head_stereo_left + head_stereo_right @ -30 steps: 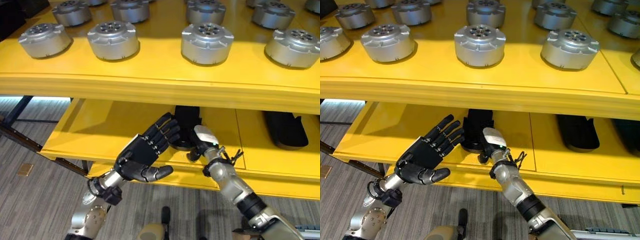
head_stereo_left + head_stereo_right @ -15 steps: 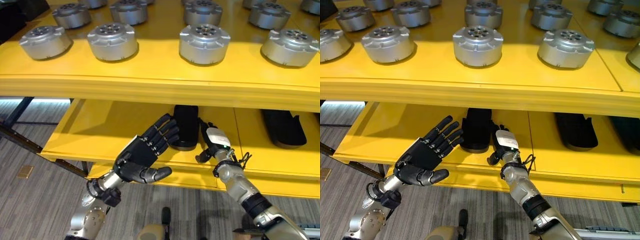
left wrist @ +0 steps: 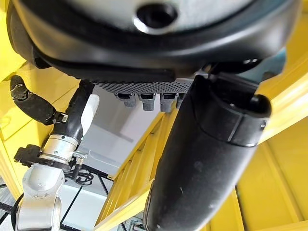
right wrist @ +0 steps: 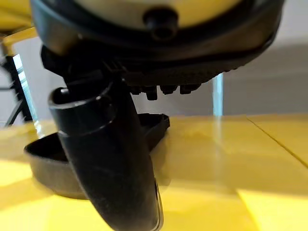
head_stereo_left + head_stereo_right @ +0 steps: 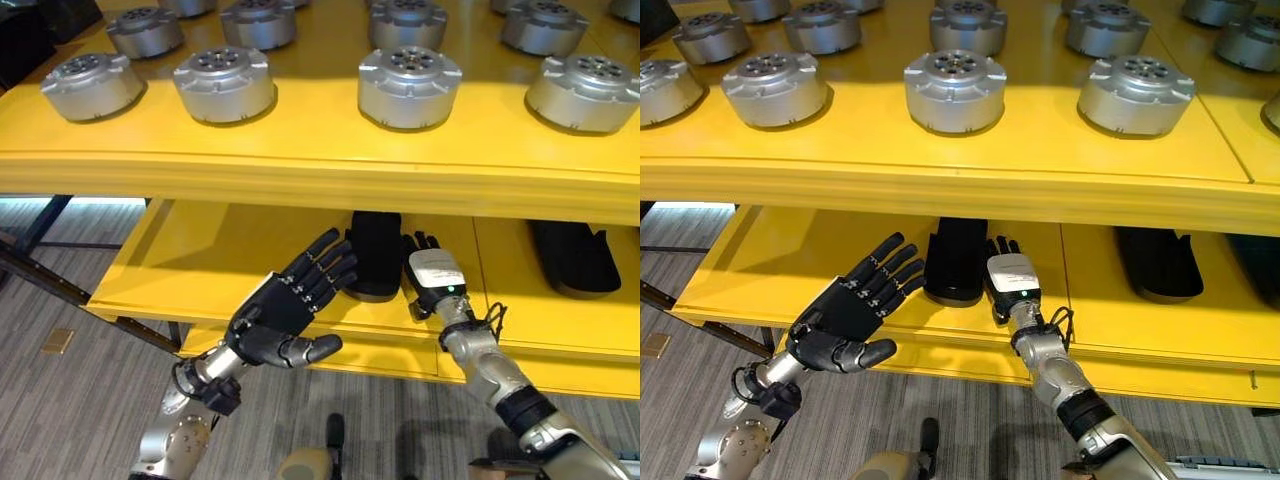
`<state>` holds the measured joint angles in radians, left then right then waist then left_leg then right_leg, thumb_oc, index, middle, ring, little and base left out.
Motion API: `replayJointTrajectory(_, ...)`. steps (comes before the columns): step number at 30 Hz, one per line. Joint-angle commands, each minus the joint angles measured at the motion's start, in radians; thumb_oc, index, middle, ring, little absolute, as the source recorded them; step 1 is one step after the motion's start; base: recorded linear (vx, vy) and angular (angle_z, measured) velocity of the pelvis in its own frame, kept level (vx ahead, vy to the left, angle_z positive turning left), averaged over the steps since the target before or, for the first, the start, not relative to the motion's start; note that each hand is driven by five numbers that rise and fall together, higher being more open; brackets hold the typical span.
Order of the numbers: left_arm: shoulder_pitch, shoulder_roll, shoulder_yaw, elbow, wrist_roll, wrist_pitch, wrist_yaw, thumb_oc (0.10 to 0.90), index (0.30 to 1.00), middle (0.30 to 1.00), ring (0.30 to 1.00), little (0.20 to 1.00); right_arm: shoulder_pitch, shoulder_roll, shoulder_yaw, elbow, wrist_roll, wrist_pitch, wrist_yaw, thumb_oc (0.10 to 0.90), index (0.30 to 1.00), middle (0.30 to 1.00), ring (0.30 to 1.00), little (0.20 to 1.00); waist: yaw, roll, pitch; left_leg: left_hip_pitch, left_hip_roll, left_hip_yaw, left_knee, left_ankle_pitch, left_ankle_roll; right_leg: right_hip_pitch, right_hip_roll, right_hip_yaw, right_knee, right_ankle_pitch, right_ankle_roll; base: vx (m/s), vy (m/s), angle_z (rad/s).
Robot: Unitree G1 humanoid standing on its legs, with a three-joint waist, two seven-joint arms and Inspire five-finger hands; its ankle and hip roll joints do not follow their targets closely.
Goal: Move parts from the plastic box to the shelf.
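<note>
Two dark hands at a glossy yellow shelf [image 5: 300, 165].
Left hand [image 5: 290, 305] spread open; right hand [image 5: 432, 278], fingers straight, beside a matte black oblong part [image 5: 373, 252] pointing to 12 o'clock.

Grey striped carpet floor [image 5: 70, 400] below, dark metal frame legs [image 5: 45, 275] at left, pale light patch under the yellow rack.

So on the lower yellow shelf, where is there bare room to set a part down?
Bare room on the lower yellow shelf left of the black oblong part, and between the right hand and the next black part. Crowded between.
</note>
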<state>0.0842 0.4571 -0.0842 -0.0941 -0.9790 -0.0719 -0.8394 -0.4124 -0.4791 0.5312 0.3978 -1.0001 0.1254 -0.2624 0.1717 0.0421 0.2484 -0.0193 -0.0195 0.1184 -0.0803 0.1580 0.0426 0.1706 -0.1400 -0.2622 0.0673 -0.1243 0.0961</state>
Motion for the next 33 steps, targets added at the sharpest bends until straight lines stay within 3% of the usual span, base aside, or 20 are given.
replayJointTrajectory(1, -0.042, 0.015, 0.009, -0.109, -0.091, -0.079, -0.064, 0.9, 1.0, 1.0, 1.0, 1.0, -0.129, -0.022, 0.032, -0.027, -0.096, -0.026, -0.042, 0.9, 1.0, 1.0, 1.0, 1.0, 0.023, -0.013, -0.069, 0.039, 0.026, -0.026, 0.104, -0.194, -0.031, -0.11, -0.017, -0.033, 0.068, 0.057, -0.019, -0.01, -0.016, 0.06)
replayJointTrajectory(7, -0.041, 0.019, 0.011, -0.104, -0.097, -0.074, -0.084, 0.9, 1.0, 1.0, 1.0, 1.0, -0.146, -0.035, 0.095, 0.016, -0.145, 0.0, 0.014, 0.9, 1.0, 1.0, 1.0, 1.0, 0.037, -0.02, -0.073, 0.041, 0.029, -0.031, 0.097, -0.191, -0.034, -0.103, -0.017, -0.046, 0.063, 0.056, -0.019, 0.0, -0.017, 0.06)
replayJointTrajectory(14, -0.044, 0.021, 0.023, -0.101, -0.094, -0.042, -0.127, 0.9, 1.0, 1.0, 1.0, 1.0, -0.192, -0.038, 0.193, 0.103, -0.21, -0.054, 0.135, 0.9, 1.0, 1.0, 1.0, 1.0, 0.071, -0.035, -0.069, 0.036, 0.031, -0.047, 0.101, -0.188, -0.036, -0.096, -0.019, -0.069, 0.063, 0.058, -0.016, 0.01, -0.035, 0.04)
replayJointTrajectory(15, -0.045, 0.018, 0.023, -0.099, -0.089, -0.038, -0.134, 0.9, 1.0, 1.0, 1.0, 1.0, -0.196, -0.035, 0.207, 0.113, -0.206, -0.054, 0.147, 0.763, 0.808, 0.808, 0.808, 0.808, 0.075, -0.037, -0.068, 0.036, 0.032, -0.049, 0.102, -0.187, -0.036, -0.095, -0.019, -0.071, 0.062, 0.059, -0.017, 0.0, 0.0, 0.0)
replayJointTrajectory(16, -0.045, 0.017, 0.024, -0.099, -0.089, -0.038, -0.134, 0.9, 1.0, 1.0, 1.0, 1.0, -0.197, -0.035, 0.207, 0.113, -0.206, -0.054, 0.146, 0.763, 0.808, 0.808, 0.808, 0.808, 0.075, -0.037, -0.068, 0.036, 0.032, -0.049, 0.102, -0.187, -0.036, -0.095, -0.019, -0.071, 0.062, 0.059, -0.017, 0.01, -0.019, 0.04)
replayJointTrajectory(17, -0.046, 0.016, 0.023, -0.098, -0.086, -0.035, -0.136, 0.9, 1.0, 1.0, 1.0, 1.0, -0.199, -0.03, 0.217, 0.119, -0.208, -0.05, 0.159, 0.549, 0.509, 0.509, 0.509, 0.509, 0.078, -0.038, -0.068, 0.034, 0.031, -0.049, 0.103, -0.187, -0.037, -0.095, -0.019, -0.073, 0.062, 0.059, -0.016, 0.02, -0.014, 0.06)
replayJointTrajectory(18, -0.046, 0.013, 0.023, -0.096, -0.082, -0.031, -0.14, 0.9, 1.0, 1.0, 1.0, 1.0, -0.203, -0.022, 0.227, 0.136, -0.21, -0.042, 0.163, 0.527, 0.478, 0.478, 0.478, 0.478, 0.083, -0.039, -0.068, 0.034, 0.031, -0.051, 0.103, -0.187, -0.037, -0.093, -0.019, -0.076, 0.061, 0.059, -0.017, 0.03, -0.016, 0.04)
replayJointTrajectory(19, -0.046, 0.012, 0.024, -0.095, -0.081, -0.03, -0.142, 0.9, 1.0, 1.0, 1.0, 1.0, -0.206, -0.016, 0.231, 0.148, -0.213, -0.042, 0.166, 0.431, 0.344, 0.344, 0.344, 0.344, 0.085, -0.039, -0.067, 0.034, 0.031, -0.051, 0.103, -0.186, -0.037, -0.092, -0.02, -0.077, 0.06, 0.059, -0.017, 0.0, 0.0, 0.0)
replayJointTrajectory(20, -0.048, 0.01, 0.024, -0.095, -0.08, -0.028, -0.143, 0.9, 1.0, 1.0, 1.0, 1.0, -0.207, -0.012, 0.231, 0.154, -0.223, -0.041, 0.176, 0.41, 0.314, 0.314, 0.314, 0.314, 0.086, -0.039, -0.067, 0.033, 0.031, -0.052, 0.104, -0.186, -0.037, -0.092, -0.02, -0.078, 0.06, 0.06, -0.017, 0.0, 0.0, 0.0)
replayJointTrajectory(21, -0.049, 0.008, 0.024, -0.091, -0.078, -0.026, -0.148, 0.9, 1.0, 1.0, 1.0, 1.0, -0.208, -0.007, 0.237, 0.17, -0.228, -0.034, 0.199, 0.576, 0.547, 0.547, 0.547, 0.547, 0.091, -0.04, -0.065, 0.03, 0.031, -0.054, 0.106, -0.186, -0.037, -0.093, -0.021, -0.08, 0.061, 0.061, -0.017, 0.0, 0.0, 0.0)
replayJointTrajectory(22, -0.049, 0.008, 0.024, -0.091, -0.078, -0.026, -0.149, 0.9, 1.0, 1.0, 1.0, 1.0, -0.208, -0.006, 0.237, 0.172, -0.227, -0.034, 0.2, 0.582, 0.555, 0.555, 0.555, 0.555, 0.091, -0.04, -0.064, 0.03, 0.031, -0.055, 0.106, -0.186, -0.037, -0.093, -0.021, -0.081, 0.061, 0.061, -0.017, 0.0, 0.0, 0.0)
replayJointTrajectory(23, -0.049, 0.006, 0.024, -0.092, -0.075, -0.024, -0.151, 0.9, 1.0, 1.0, 1.0, 1.0, -0.206, -0.004, 0.239, 0.179, -0.224, -0.031, 0.201, 0.571, 0.539, 0.539, 0.539, 0.539, 0.092, -0.04, -0.064, 0.029, 0.031, -0.056, 0.107, -0.185, -0.037, -0.093, -0.021, -0.082, 0.061, 0.061, -0.016, 0.0, 0.0, 0.0)
replayJointTrajectory(24, -0.049, 0.001, 0.023, -0.09, -0.07, -0.024, -0.152, 0.9, 1.0, 1.0, 1.0, 1.0, -0.205, 0.001, 0.242, 0.194, -0.219, -0.019, 0.209, 0.4, 0.3, 0.3, 0.3, 0.3, 0.095, -0.041, -0.064, 0.028, 0.031, -0.057, 0.108, -0.184, -0.038, -0.093, -0.021, -0.083, 0.061, 0.062, -0.016, 0.0, 0.0, 0.0)
replayJointTrajectory(33, -0.049, 0.007, 0.033, -0.083, -0.075, 0.0, -0.177, 0.9, 1.0, 1.0, 1.0, 1.0, -0.191, 0.009, 0.225, 0.338, -0.223, 0.011, 0.186, 0.4, 0.3, 0.3, 0.3, 0.3, 0.113, -0.046, -0.065, 0.029, 0.031, -0.067, 0.106, -0.182, -0.038, -0.082, -0.021, -0.096, 0.055, 0.065, -0.013, 0.01, -0.014, 0.04)
